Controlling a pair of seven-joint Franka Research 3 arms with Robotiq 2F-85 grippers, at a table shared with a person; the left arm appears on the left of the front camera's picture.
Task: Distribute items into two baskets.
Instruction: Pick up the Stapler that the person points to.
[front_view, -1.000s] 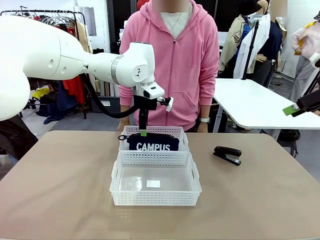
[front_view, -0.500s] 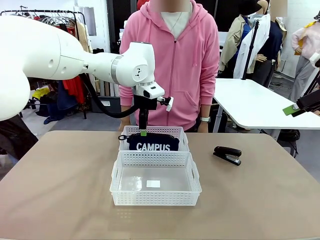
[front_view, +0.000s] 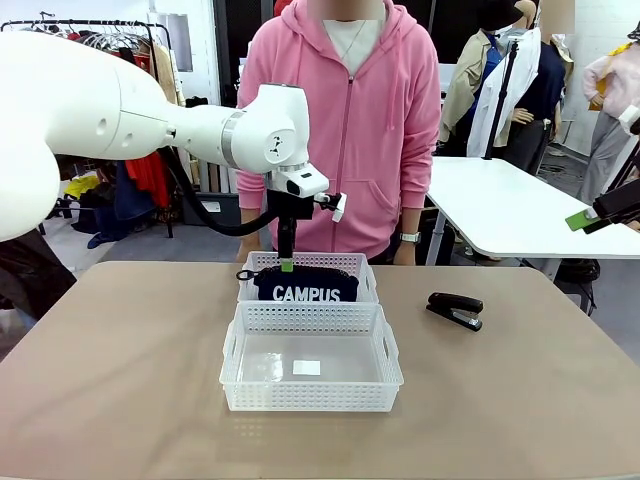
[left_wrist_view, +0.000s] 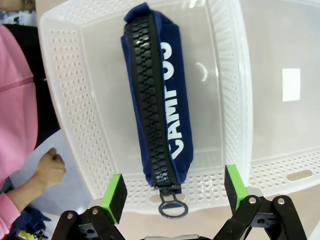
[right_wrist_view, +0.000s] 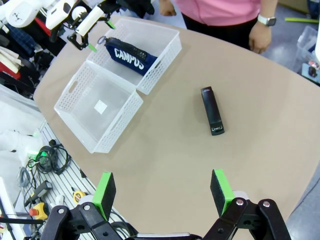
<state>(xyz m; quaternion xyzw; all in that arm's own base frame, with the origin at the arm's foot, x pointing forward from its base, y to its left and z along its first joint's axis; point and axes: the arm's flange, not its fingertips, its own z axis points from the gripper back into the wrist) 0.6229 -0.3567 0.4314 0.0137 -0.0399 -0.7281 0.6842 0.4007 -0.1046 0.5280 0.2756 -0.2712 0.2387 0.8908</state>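
The navy "CAMPUS" pouch (front_view: 305, 289) stands on its edge, zip upward, in the far white basket (front_view: 366, 276). My left gripper (front_view: 287, 263) hangs open just above the pouch's zip-pull end. In the left wrist view its green pads straddle that end of the pouch (left_wrist_view: 157, 100) without touching it. The near basket (front_view: 310, 398) holds no item. The black stapler (front_view: 455, 309) lies on the table to the right of the baskets. My right gripper (right_wrist_view: 162, 192) is open, high above the table's right side, with the stapler (right_wrist_view: 212, 110) far below it.
A person in a pink hoodie (front_view: 345, 120) stands at the far edge behind the baskets, hands down at the sides; one fist (left_wrist_view: 50, 169) shows beside the far basket. Bare tabletop (front_view: 120, 380) lies left, right and in front of the baskets.
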